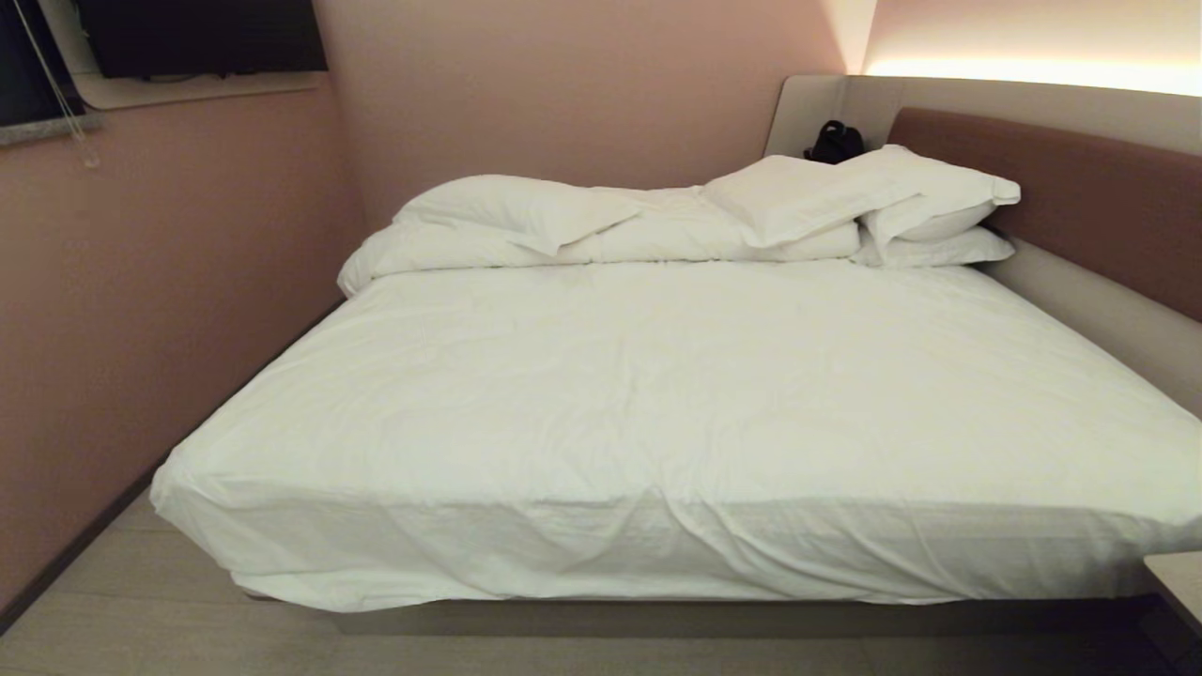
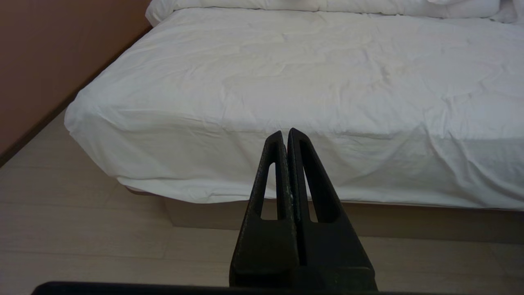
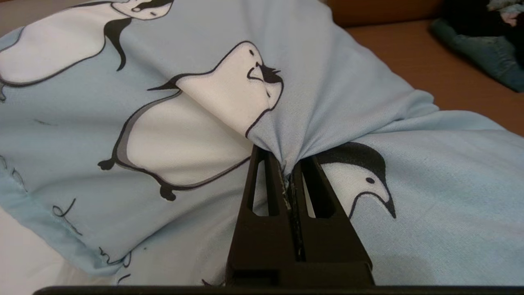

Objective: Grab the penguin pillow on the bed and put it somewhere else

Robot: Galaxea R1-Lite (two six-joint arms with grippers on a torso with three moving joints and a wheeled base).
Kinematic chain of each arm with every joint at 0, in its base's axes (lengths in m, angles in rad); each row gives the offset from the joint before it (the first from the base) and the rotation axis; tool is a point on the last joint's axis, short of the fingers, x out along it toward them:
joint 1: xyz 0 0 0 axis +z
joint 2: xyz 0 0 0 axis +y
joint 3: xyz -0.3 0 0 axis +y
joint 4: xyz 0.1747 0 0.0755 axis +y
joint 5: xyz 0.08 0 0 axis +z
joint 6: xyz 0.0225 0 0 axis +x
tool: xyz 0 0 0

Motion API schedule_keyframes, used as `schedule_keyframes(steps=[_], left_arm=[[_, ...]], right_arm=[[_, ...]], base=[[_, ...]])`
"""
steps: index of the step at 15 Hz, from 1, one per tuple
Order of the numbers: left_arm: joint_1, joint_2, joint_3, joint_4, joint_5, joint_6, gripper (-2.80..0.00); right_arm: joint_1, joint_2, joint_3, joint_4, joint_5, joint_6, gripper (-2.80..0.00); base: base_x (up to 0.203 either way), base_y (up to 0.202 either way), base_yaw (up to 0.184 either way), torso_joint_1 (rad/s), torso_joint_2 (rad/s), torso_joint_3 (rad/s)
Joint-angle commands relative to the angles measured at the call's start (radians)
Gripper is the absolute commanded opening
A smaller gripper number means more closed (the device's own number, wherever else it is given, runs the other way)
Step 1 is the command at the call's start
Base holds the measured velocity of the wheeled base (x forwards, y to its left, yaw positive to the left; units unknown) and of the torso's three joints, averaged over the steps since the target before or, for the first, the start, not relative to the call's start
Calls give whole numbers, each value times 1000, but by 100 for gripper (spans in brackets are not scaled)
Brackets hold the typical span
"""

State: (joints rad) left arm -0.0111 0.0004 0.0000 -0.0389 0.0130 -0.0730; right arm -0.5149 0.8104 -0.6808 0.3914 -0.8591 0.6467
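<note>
The penguin pillow (image 3: 172, 135), light blue with black-and-white penguins, fills the right wrist view. My right gripper (image 3: 286, 164) is shut on a pinched fold of its cover, and the cloth bunches up from the fingertips. A brown surface lies behind the pillow. The pillow and the right arm are outside the head view. The bed (image 1: 657, 394) (image 2: 311, 82) has a wrinkled white sheet with no small pillow on it. My left gripper (image 2: 285, 135) is shut and empty, held low in front of the bed's near edge above the floor.
Plain white pillows (image 1: 845, 202) and a rolled duvet (image 1: 526, 225) lie at the far end by the brown headboard (image 1: 1080, 188). A black bag (image 1: 836, 143) sits behind them. A pink wall (image 1: 141, 329) runs along the bed's left side. Dark clothing (image 3: 483, 49) lies on the brown surface.
</note>
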Motion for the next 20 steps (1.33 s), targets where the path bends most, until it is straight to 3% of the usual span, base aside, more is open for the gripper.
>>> schedule_keyframes(steps=[1,9,14,20], left_arm=[[0,0,0,-1,1,-1,-280],[0,0,0,-1,1,1,-280],[0,0,0,-1,1,1,-280],[0,0,0,-1,1,-2,-280]], right_arm=[[-24,-40,24,3,-4,4,-280],[-57,-79,39,0,-7,4,-280],[-61,24,-101,1,-5,5,-280],[-276,207,-311,0,2,3,-280]], base=[[0,0,0,0,0,0],[0,0,0,0,0,0],[0,0,0,0,0,0],[0,0,0,0,0,0]])
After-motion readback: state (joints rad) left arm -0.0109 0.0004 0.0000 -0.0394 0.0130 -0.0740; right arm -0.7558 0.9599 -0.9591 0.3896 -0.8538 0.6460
